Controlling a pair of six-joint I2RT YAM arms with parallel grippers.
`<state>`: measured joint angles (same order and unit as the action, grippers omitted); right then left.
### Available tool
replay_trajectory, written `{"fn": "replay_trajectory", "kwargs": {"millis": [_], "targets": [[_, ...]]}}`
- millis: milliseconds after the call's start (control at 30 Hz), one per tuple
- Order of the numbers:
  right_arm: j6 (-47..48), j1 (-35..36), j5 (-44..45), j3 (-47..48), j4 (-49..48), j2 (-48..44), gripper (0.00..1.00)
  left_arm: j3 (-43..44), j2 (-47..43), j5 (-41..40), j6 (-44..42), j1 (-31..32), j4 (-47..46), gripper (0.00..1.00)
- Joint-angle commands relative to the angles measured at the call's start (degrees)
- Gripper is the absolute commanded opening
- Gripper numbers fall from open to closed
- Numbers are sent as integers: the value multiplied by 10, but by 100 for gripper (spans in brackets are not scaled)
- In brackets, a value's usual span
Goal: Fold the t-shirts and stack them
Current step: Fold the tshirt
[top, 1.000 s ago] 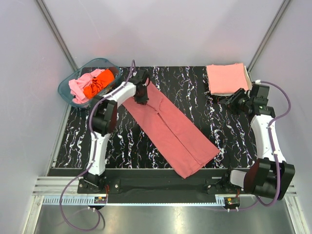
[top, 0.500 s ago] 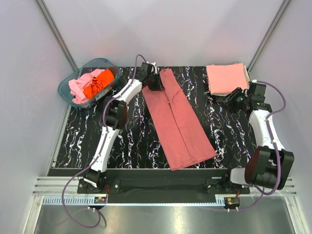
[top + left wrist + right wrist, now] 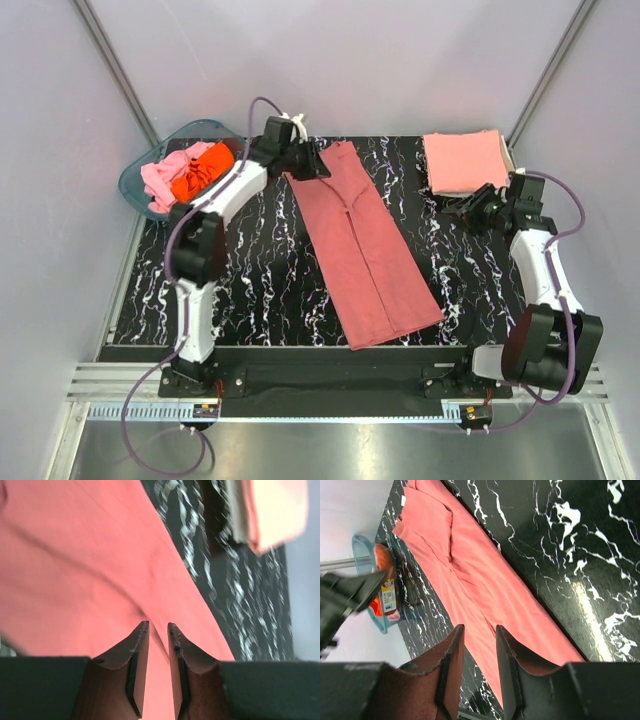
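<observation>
The red tee (image 3: 362, 245), folded into a long strip, lies mid-table, running from the far edge toward the near edge. The left gripper (image 3: 312, 163), jaws narrow and empty, sits at its far end; the right gripper (image 3: 470, 212), also narrow, waits near the pink stack (image 3: 463, 161) at the far right corner. For a square fold, each gripper should probably pinch one far corner.

The left end effector (image 3: 312, 160) covers the brick-red t-shirt's (image 3: 365, 245) far corner; it grips no cloth.
</observation>
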<state>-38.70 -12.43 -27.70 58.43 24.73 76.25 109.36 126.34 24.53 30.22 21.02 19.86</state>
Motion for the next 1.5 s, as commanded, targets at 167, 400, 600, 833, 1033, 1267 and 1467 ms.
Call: {"fn": "replay_trajectory", "kwargs": {"millis": [167,400,600,833,1033,1267,1467], "targets": [[5,-1,-22,-23,14,-58,36,-270,-182,-45,-23,79,41,22],[7,-1,-24,-29,18,-66,35,-315,-169,-87,-31,136,70,16],[13,-1,-22,-25,23,-64,36,-312,-131,-203,-37,125,138,15],[10,-1,-9,-24,23,-52,36,-304,-106,-264,-60,56,172,17],[13,-1,-9,-28,18,-27,36,-242,-69,-260,-92,3,189,18],[14,-1,-4,-43,9,-18,36,-170,-117,-141,-83,43,207,17],[14,-1,-11,-40,-1,0,36,-201,-133,-81,-35,132,154,15]]}}
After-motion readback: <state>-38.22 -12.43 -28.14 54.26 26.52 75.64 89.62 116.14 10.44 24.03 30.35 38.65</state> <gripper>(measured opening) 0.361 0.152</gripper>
